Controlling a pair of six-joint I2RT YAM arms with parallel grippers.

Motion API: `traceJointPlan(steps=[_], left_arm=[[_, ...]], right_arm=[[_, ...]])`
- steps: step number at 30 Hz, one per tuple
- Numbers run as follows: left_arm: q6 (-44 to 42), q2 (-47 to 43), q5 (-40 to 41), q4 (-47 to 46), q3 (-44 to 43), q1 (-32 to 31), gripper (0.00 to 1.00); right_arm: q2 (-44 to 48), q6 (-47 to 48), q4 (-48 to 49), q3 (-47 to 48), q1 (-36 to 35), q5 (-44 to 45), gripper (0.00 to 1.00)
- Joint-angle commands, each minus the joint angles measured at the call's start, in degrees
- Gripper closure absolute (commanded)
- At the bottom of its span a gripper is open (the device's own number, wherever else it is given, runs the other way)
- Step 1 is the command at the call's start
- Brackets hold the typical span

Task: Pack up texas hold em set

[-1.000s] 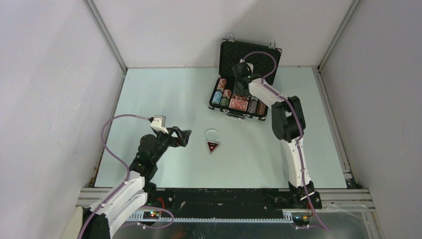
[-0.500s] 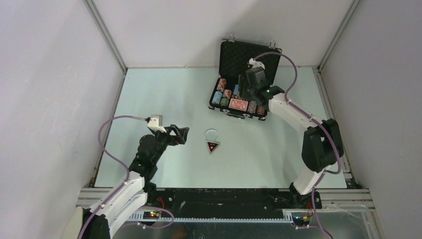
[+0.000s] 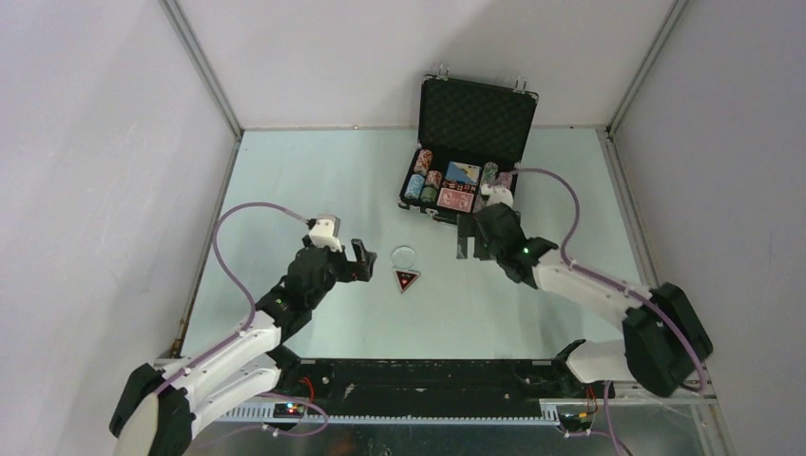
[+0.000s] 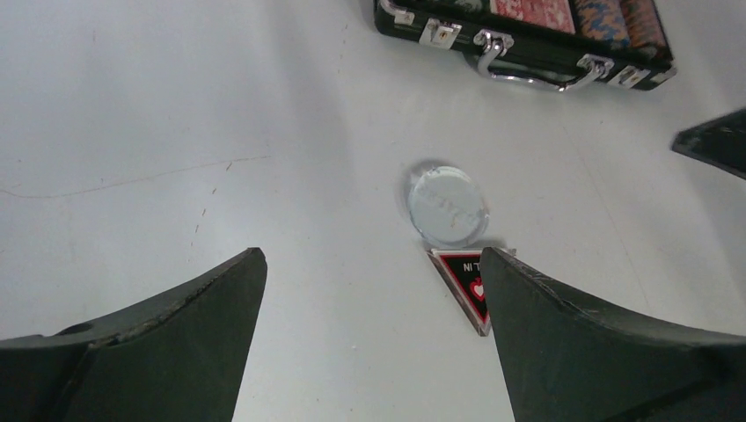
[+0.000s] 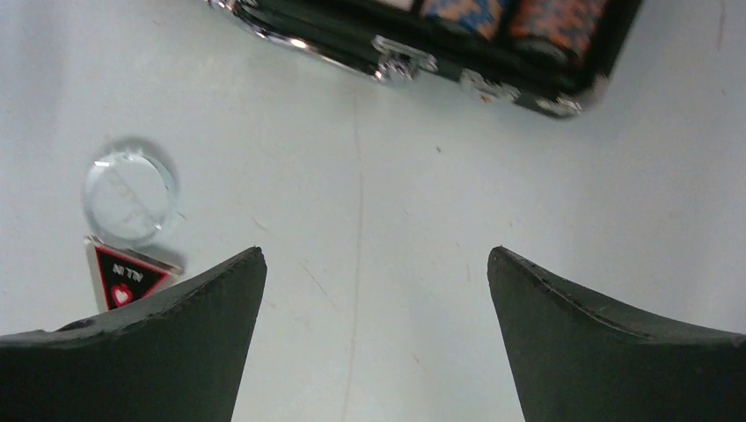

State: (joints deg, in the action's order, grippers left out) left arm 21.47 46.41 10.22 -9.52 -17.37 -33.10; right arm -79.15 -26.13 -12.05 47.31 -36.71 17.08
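The black briefcase [image 3: 475, 112] stands open at the back, foam lid upright. In its base lie striped chip stacks [image 3: 420, 177], a red deck [image 3: 454, 199] and a blue deck [image 3: 463, 172]. On the table in front lie a clear round token [image 3: 406, 255] and a black-and-red triangular token [image 3: 408, 281]. My left gripper [image 3: 362, 261] is open just left of the tokens, with nothing between its fingers. The left wrist view has the round token [image 4: 447, 205] and the triangle [image 4: 464, 286] ahead of the left gripper [image 4: 371, 255]. My right gripper [image 3: 470, 243] hangs open and empty in front of the case.
The right wrist view shows the case's front wall [image 5: 440, 63] with silver latches ahead of the right gripper [image 5: 376, 253], and both tokens at left, the round one [image 5: 130, 195] above the triangle [image 5: 123, 277]. White walls with metal rails enclose the table.
My right gripper has opened and pulled back out of the case toward the near side; the blue deck now shows in the case. The left gripper has barely moved.
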Motion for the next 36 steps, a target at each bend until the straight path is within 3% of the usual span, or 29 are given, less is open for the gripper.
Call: traceJointPlan(steps=[1,6,13,23,29,36], left_arm=[[-0.28,2.62,5.43,6.55,-4.4,-4.03,0.02],[-0.98,9.48,9.88,12.03,-9.42,-9.63,0.02],[0.05,16.96,9.58,13.15,-14.99,-13.28,0.02],[2.58,29.99,4.82,17.05,-23.62,-14.81,0.02],[2.26,33.73,2.15,19.26,-26.45,-15.41,0.02],[2.51,37.61,1.32,20.41,-28.87,-17.18,0.02]], right_arm=[[9.53,-0.53,10.54,-9.07,-0.34,2.6,0.01],[19.56,1.27,21.27,-19.43,-0.45,3.01,0.01],[25.44,0.26,19.76,-22.19,-0.63,5.14,0.01],[27.48,2.89,14.55,-22.99,-1.53,3.42,0.0],[28.39,3.82,21.43,-26.2,-2.52,1.81,0.0],[28.63,3.44,22.99,-26.92,-2.89,2.41,0.0]])
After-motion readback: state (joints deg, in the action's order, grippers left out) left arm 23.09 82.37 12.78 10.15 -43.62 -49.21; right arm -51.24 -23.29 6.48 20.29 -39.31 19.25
